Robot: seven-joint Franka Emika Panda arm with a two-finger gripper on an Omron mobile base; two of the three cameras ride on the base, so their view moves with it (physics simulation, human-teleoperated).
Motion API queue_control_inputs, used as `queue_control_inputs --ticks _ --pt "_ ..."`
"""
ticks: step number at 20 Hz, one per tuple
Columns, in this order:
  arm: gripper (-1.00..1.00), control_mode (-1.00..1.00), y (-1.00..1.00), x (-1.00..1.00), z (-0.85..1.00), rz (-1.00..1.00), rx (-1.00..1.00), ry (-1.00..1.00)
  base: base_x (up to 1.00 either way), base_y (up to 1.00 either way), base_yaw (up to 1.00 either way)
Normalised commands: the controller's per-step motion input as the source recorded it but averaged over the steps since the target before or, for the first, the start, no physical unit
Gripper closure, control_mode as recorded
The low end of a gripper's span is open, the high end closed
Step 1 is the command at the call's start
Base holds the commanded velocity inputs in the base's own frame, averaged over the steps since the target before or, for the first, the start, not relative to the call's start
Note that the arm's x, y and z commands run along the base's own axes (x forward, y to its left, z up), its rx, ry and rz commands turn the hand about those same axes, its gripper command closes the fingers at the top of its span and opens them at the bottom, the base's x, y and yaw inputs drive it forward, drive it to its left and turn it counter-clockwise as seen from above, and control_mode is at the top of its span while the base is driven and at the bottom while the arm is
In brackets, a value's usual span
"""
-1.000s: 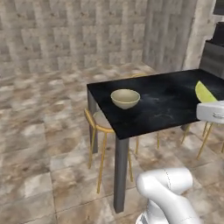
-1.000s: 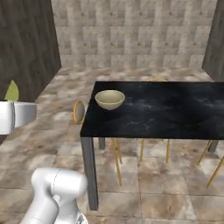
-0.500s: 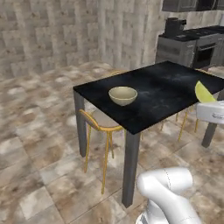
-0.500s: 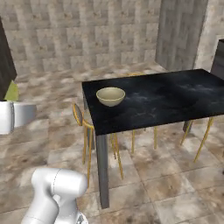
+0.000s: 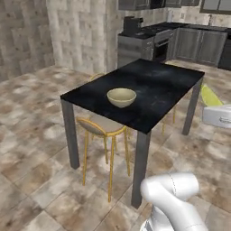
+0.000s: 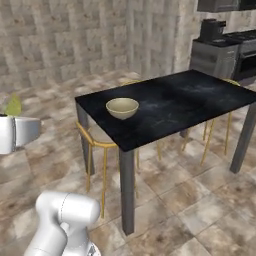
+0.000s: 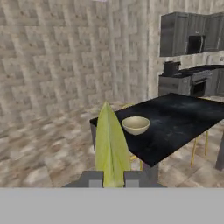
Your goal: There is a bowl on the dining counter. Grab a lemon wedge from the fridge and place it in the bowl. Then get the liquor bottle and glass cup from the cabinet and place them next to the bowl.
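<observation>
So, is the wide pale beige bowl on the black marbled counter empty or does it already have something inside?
Empty. The pale beige bowl shows only bare inside; the yellow-green lemon wedge sits in the gripper.

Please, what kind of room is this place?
Likely a kitchen with a dining area: a stove and grey cupboards at the back, a black counter with stools.

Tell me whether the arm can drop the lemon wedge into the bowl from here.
Probably not yet: the gripper holds the lemon wedge off the dining counter's side, short of the bowl.
</observation>
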Motion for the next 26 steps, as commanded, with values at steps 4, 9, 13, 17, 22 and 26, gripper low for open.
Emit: queue_control_inputs --ticks 4,9,13,17,22,26 --pt "1.00 1.00 0.00 0.00 0.00 0.00 0.00 0.00 0.23 0.87 -0.55" --pt "1.00 1.00 0.00 0.00 0.00 0.00 0.00 0.00 0.37 0.82 -0.59" --pt "1.00 1.00 0.00 0.00 0.00 0.00 0.00 0.00 0.43 0.81 -0.59" --pt "1.00 1.00 0.00 0.00 0.00 0.00 0.00 0.00 0.50 0.88 -0.55" --pt "1.00 1.00 0.00 0.00 0.00 0.00 0.00 0.00 0.10 0.91 -0.41" --pt "1.00 1.00 0.00 0.00 0.00 0.00 0.00 0.00 0.42 0.50 -0.38"
